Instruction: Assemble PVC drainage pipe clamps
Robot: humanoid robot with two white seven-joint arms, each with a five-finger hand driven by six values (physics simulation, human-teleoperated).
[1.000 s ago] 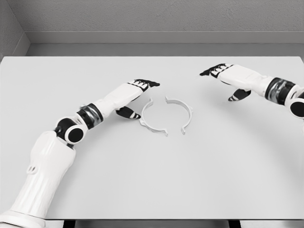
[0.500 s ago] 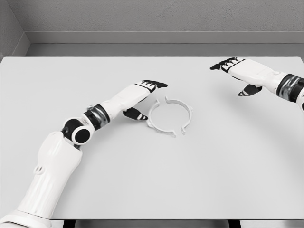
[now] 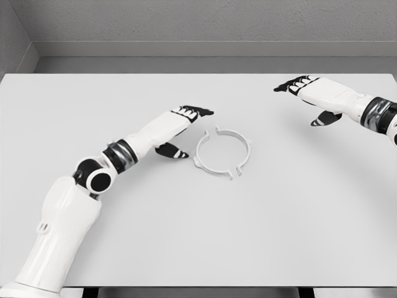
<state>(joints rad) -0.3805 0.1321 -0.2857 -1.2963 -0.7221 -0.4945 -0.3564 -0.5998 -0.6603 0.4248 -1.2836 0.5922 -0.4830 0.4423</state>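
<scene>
Left hand [image 3: 185,124], fingers open and holding nothing, lies just left of the clamp halves [image 3: 223,153] at frame center; right hand [image 3: 313,96], also open, is far at upper right.

no readable text, labels, brands, numbers or signs on any surface in view

Two white semicircular clamp halves lie flat on the table, concave sides facing each other so that they outline a near-complete ring. The left clamp half [image 3: 205,155] curves from the upper gap round to a small outward tab at its lower end. The right clamp half [image 3: 242,146] carries tabs at both ends. A narrow gap separates the halves at the top and another at the bottom
</scene>
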